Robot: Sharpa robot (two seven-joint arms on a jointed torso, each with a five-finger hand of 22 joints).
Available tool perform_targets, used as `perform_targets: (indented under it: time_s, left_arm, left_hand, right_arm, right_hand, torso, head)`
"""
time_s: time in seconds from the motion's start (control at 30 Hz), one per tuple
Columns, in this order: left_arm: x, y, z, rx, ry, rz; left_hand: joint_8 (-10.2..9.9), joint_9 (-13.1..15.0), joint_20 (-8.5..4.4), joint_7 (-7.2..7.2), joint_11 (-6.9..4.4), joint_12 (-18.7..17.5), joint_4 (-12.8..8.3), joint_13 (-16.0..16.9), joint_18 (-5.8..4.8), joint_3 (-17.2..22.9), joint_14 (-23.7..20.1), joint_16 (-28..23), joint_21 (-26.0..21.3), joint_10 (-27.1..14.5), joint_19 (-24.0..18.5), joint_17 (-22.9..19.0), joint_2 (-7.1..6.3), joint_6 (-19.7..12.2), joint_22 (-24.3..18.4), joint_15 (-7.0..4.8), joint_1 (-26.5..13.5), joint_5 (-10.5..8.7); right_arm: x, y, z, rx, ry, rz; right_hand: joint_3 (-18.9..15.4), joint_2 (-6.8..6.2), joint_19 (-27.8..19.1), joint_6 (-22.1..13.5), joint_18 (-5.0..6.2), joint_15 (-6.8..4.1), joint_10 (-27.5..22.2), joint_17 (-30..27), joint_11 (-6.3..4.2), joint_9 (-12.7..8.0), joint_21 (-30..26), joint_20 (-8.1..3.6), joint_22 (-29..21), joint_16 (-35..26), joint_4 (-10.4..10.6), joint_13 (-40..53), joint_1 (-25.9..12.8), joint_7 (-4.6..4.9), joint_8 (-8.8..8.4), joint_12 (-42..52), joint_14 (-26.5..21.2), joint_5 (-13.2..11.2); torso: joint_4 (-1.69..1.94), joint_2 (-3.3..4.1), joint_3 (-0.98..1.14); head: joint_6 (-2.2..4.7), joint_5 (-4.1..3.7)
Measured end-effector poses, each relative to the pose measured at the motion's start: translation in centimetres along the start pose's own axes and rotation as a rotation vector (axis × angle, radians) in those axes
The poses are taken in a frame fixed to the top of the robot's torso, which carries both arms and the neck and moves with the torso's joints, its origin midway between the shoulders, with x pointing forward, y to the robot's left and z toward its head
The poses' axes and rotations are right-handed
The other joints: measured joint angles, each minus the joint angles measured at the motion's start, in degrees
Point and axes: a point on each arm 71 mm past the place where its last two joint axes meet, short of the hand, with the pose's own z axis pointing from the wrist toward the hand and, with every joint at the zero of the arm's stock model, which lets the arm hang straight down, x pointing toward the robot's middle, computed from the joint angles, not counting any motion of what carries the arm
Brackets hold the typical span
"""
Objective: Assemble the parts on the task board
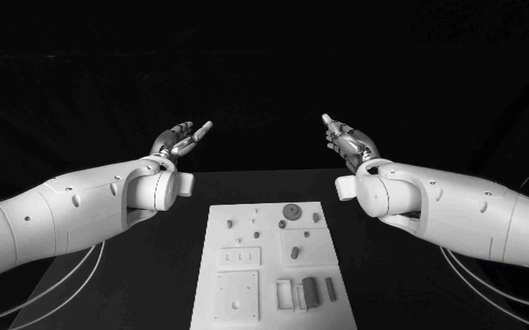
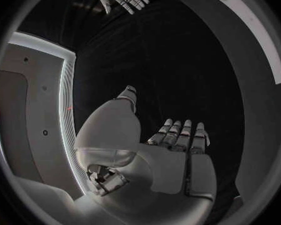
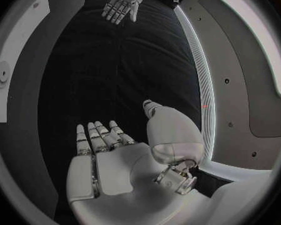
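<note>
A: Where is the task board (image 1: 237, 284) sitting for you?

B: I see it flat on the black table (image 1: 132, 269), running lengthwise away from the robot, about midway between the two arms. The small parts are all on it. There's a round disc (image 1: 291, 211) near the far end, a few little pegs (image 1: 257, 232) scattered around that, and an oval piece (image 1: 296, 253) further in.

A: And the near end?

B: A cluster of upright blocks (image 1: 309, 291) toward the near right corner, with a square plate (image 1: 237, 296) beside them on the left and a smaller plate (image 1: 241, 257) just beyond that one. I can't make out finer detail on any of them.

A: Is either hand on the board?

B: No. I've got both raised well above and beyond its far end. The left hand (image 1: 182, 139) is palm inward, fingers stretched out side by side and the thumb apart, holding nothing. My left wrist camera shows the same hand (image 2: 168, 160), its palm bare.

A: The right?

B: The right hand (image 1: 347, 140) mirrors it: palm inward, fingers extended, nothing in it. The right wrist camera confirms the bare palm (image 3: 115, 167). The two hands stand well apart, facing each other across the gap.
</note>
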Motion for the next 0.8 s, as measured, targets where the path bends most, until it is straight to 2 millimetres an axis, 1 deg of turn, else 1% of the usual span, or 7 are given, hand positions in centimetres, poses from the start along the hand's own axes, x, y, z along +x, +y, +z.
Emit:
perform_targets:
  time_s: [0.2,0.33,0.47,0.5,0.57,0.7,0.8]
  left_arm:
    - [-0.9,-0.4,1.0,-0.055,0.041,0.023]
    - [-0.8,-0.3,1.0,-0.078,0.065,0.023]
    - [-0.7,-0.2,1.0,-0.093,0.082,0.024]
    - [-0.7,-0.2,1.0,-0.095,0.084,0.024]
    - [-0.7,0.4,0.9,-0.106,0.100,0.021]
    - [-1.0,2.1,0.4,-0.134,0.154,0.020]
    - [-0.9,1.9,0.3,-0.127,0.190,0.022]
  left_hand:
    - [0.34,0.62,0.42,0.31,0.74,0.00,1.01,0.12,0.00,-1.06,0.61,1.01,0.14,0.85,0.19,1.39,0.72,0.31,1.57,0.86,2.94,0.21]
    - [1.42,2.17,0.75,1.31,1.25,1.06,0.72,0.71,0.00,-2.37,3.24,3.61,0.76,4.11,1.51,4.91,1.95,1.34,6.15,1.45,4.55,0.21]
    - [6.70,9.86,0.24,1.98,2.27,3.32,0.67,2.15,0.00,-4.03,10.29,9.33,2.40,12.41,6.61,12.17,3.46,7.48,18.32,2.35,8.26,0.21]
    - [8.56,12.39,-0.06,2.13,2.55,4.18,0.53,2.67,0.02,-4.16,12.75,11.08,3.10,15.32,8.76,14.10,3.90,9.81,22.87,2.59,9.03,0.21]
    - [11.77,15.57,-1.16,2.55,3.28,6.70,0.67,4.02,2.33,-4.55,19.18,14.46,6.09,23.03,17.89,16.27,4.62,15.31,36.36,3.30,11.75,0.21]
    - [14.32,15.66,-2.50,3.33,4.29,11.28,0.77,5.95,4.60,-6.00,29.10,17.59,7.95,34.18,28.90,16.72,6.39,24.38,36.91,2.32,16.37,0.69]
    - [14.39,14.73,-3.32,3.87,3.76,12.54,0.91,6.46,6.68,-5.53,35.57,19.53,9.15,38.55,35.57,17.02,6.63,28.20,35.46,0.58,20.25,0.69]
  right_arm:
    - [-0.9,1.5,1.9,0.055,0.110,-0.032]
    - [-1.2,2.1,2.7,0.092,0.174,-0.053]
    - [-1.2,2.4,3.0,0.128,0.231,-0.068]
    - [-1.2,2.4,3.0,0.134,0.242,-0.070]
    - [-1.0,1.7,3.6,0.130,0.252,-0.159]
    - [-1.9,-0.5,4.3,0.109,0.251,-0.410]
    - [-2.6,-0.5,4.4,0.076,0.261,-0.562]
  right_hand:
    - [-0.05,-0.15,0.20,1.59,0.01,1.09,2.18,1.66,1.08,1.44,0.90,0.60,3.99,1.68,0.27,0.38,3.98,0.03,1.46,0.41,1.10,0.00]
    - [-0.70,-0.70,0.89,3.48,0.00,1.38,5.63,3.91,1.35,3.29,2.24,1.22,9.35,3.96,-0.38,0.87,7.41,0.16,3.35,1.41,3.40,0.07]
    - [-1.57,-1.60,4.13,7.48,0.13,1.91,12.42,7.78,1.59,6.37,5.07,0.90,21.18,8.22,-1.28,1.83,12.32,0.47,6.69,3.14,8.69,1.25]
    - [-1.63,-1.84,5.20,8.55,0.93,2.02,14.08,8.47,1.64,7.06,5.80,0.79,24.16,9.09,-1.68,2.07,13.44,0.54,7.49,3.55,9.99,1.55]
    - [-1.77,-2.39,7.91,11.17,1.77,2.12,17.81,9.77,1.65,8.25,7.23,0.54,29.69,10.87,-2.49,2.51,15.90,0.73,9.07,4.51,13.20,2.00]
    - [-2.16,-3.21,13.77,16.48,4.49,1.65,24.70,11.16,1.27,9.47,8.89,0.25,35.39,13.41,-3.96,3.21,20.19,1.16,11.30,6.26,19.60,2.44]
    - [-2.45,-3.75,18.24,20.35,6.29,0.67,29.71,11.77,0.51,9.82,9.55,0.13,37.07,14.92,-4.87,3.68,22.78,1.47,12.35,7.50,24.49,2.77]
  torso:
    - [-0.01,0.01,0.00]
    - [0.00,0.01,-0.01]
    - [-0.01,0.01,-0.01]
    - [-0.01,0.01,0.00]
    - [-0.03,-0.02,-0.01]
    - [-0.09,-0.01,-0.03]
    - [-0.10,0.02,-0.01]
  head:
    - [-0.01,0.00]
    - [-0.01,0.00]
    - [-0.01,0.00]
    - [-0.01,0.00]
    - [0.12,0.02]
    - [0.45,0.25]
    - [0.61,0.29]
